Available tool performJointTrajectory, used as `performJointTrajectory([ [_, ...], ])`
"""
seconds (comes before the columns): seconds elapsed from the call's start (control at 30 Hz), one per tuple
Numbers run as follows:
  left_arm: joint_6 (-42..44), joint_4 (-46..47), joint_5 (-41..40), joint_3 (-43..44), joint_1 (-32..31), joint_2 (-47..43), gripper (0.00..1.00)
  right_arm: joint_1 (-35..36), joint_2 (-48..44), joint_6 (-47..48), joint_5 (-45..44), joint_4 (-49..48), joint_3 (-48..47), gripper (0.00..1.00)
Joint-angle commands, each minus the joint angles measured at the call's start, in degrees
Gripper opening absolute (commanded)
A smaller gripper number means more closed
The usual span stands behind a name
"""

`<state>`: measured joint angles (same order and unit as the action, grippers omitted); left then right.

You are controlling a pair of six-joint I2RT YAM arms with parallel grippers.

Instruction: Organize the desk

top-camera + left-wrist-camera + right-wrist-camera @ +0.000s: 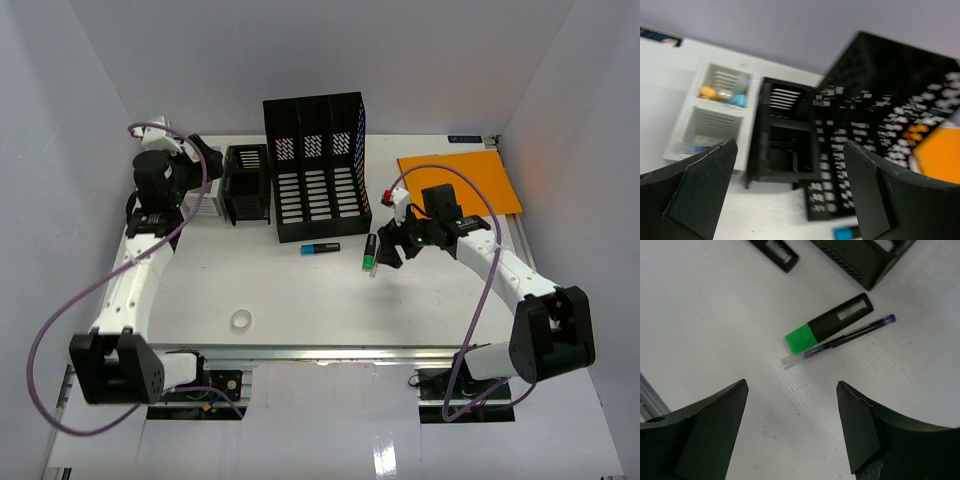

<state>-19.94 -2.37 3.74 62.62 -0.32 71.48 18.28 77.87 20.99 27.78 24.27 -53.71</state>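
Reaching toward the far-left corner of the tabletop (pixel 300 300), the left end effector (pixel 790 197) hangs spread. The right end effector (pixel 792 425), spread, hovers above a highlighter (pixel 829 323).

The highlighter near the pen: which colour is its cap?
Green cap; right wrist view shows it best.

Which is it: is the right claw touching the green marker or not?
Apart. The right wrist view shows the right gripper open, with bare white desk between both its fingertips and the green-capped marker.
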Motion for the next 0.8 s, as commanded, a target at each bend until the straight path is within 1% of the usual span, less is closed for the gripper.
performJointTrajectory([
  [0.0, -8.07, 0.89, 16.86, -10.84, 0.23, -13.27, 0.98, 2.16, 7.00, -19.37, -18.61, -7.48, -7.37, 0.74],
  [0.07, -10.27, 0.73, 20.35, -16.64, 0.23, -21.94, 0.98, 2.46, 12.02, -22.28, -20.15, -6.52, -10.20, 0.72],
  [0.13, -12.15, 0.08, 21.74, -22.02, 0.23, -28.06, 0.98, 2.46, 15.15, -24.10, -21.53, -6.44, -11.59, 0.71],
  [0.2, -14.80, -0.44, 22.87, -26.78, 0.23, -32.34, 0.98, 2.53, 17.52, -25.71, -23.68, -6.87, -12.06, 0.69],
  [0.3, -17.93, -1.00, 25.09, -31.20, 0.23, -38.13, 0.98, 2.47, 20.03, -26.95, -25.89, -7.73, -12.45, 0.66],
  [0.43, -20.99, -0.73, 26.52, -35.67, 0.23, -40.47, 0.98, 2.55, 22.33, -27.59, -27.25, -7.76, -12.99, 0.58],
  [0.5, -23.03, 1.01, 27.19, -37.22, 0.23, -41.19, 0.98, 2.56, 22.77, -27.71, -27.36, -7.95, -12.91, 0.54],
  [0.6, -26.01, 2.48, 28.53, -39.16, 0.23, -41.38, 0.98, 2.68, 24.14, -28.33, -26.47, -8.10, -13.15, 0.51],
  [0.67, -26.88, 4.20, 28.96, -39.81, 0.23, -41.12, 0.98, 2.81, 25.38, -28.85, -25.58, -8.08, -13.76, 0.50],
  [0.77, -27.45, 4.22, 30.02, -40.14, 0.23, -40.28, 0.98, 2.81, 27.37, -29.62, -24.69, -7.93, -14.60, 0.50],
])
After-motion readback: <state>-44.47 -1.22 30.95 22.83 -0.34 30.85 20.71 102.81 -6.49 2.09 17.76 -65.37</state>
